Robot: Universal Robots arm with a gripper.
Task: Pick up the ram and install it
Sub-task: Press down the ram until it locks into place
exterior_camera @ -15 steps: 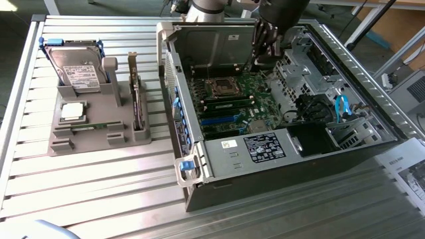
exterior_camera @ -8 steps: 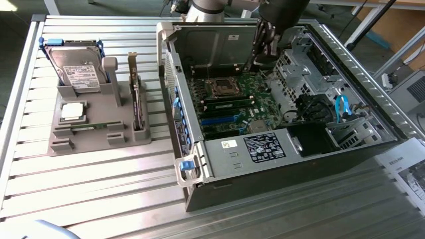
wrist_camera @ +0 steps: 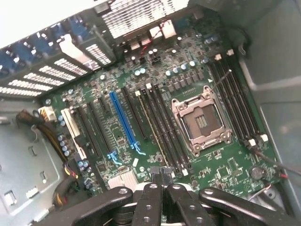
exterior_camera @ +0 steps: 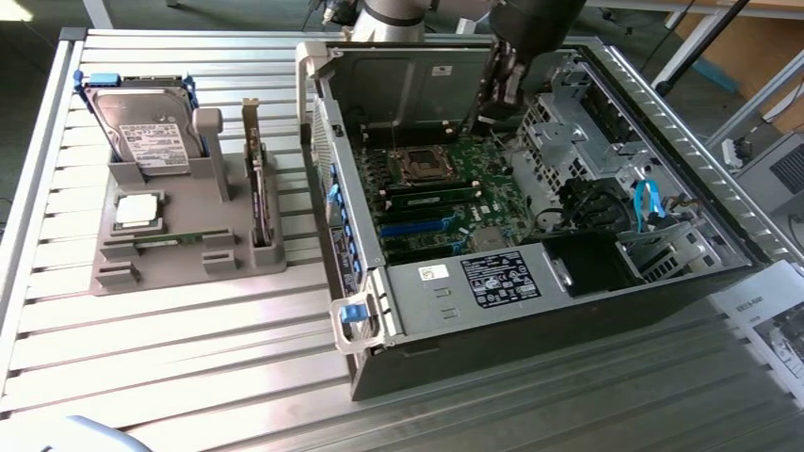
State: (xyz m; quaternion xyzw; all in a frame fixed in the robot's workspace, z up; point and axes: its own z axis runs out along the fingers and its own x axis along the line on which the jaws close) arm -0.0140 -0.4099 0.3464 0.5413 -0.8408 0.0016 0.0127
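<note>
Black fingers of my tool (wrist_camera: 162, 181) are pressed together, holding nothing, hanging over the motherboard (wrist_camera: 155, 117) inside the open computer case (exterior_camera: 528, 311). Just beyond my fingertips run the long memory slots (wrist_camera: 162, 127), with the empty processor socket (wrist_camera: 202, 120) beside them. One ram (exterior_camera: 434, 200) sits seated in the board. Farther off, outside the case, a grey holder (exterior_camera: 176, 235) stands on the worktop (exterior_camera: 188, 367).

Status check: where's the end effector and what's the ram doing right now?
End effector shut, above the motherboard inside the case. One ram seated in a slot beside the CPU socket. Nothing in the way.
</note>
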